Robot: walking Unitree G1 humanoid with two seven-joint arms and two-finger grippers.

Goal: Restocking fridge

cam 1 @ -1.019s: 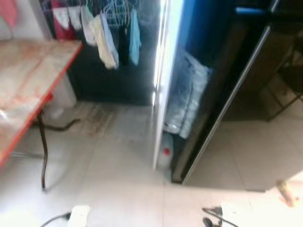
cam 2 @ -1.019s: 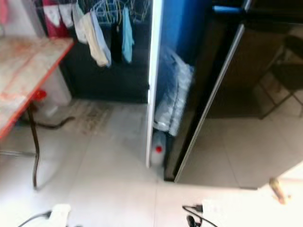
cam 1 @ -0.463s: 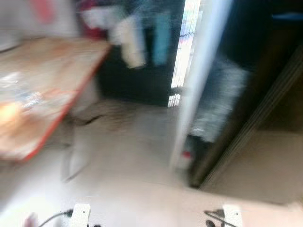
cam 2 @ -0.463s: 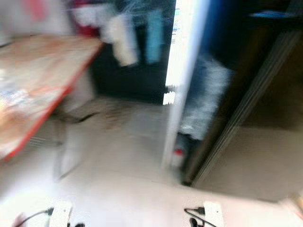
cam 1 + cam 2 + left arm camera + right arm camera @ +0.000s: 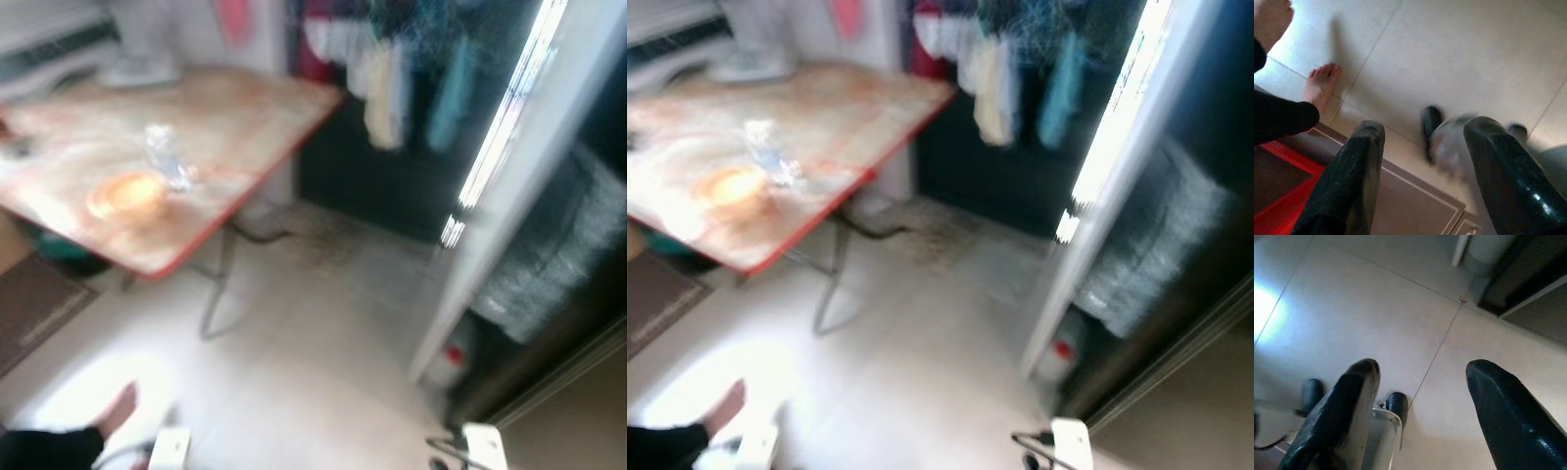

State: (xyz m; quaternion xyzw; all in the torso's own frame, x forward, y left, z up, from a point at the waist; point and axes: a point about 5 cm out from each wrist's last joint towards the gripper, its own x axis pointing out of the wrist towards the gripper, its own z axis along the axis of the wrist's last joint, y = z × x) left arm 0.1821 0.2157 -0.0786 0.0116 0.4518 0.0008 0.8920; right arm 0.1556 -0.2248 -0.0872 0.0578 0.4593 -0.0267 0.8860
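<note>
At the bottom of the left wrist view the left gripper hangs over the tiled floor with its two black fingers spread wide and empty. Beyond them, at upper left, a person's bare foot rests on the tiles beside a dark sleeve or trouser leg; a brown mat with a red thing over it lies at lower left.

In the right wrist view the right gripper also hangs with fingers spread and empty above the floor, and at the upper right corner of that frame sit the white bottom edge of a panel beside the fridge and a dark gap.

The blurred head views add the wider room. The same bare foot appears at lower left. The table, marbled with a red rim, fills the upper left and carries an orange round thing and something clear and crumpled. Clothes hang at the top centre. At right stands a white panel, with a plastic-wrapped pack and a red-capped bottle low in the gap between it and the dark fridge.
</note>
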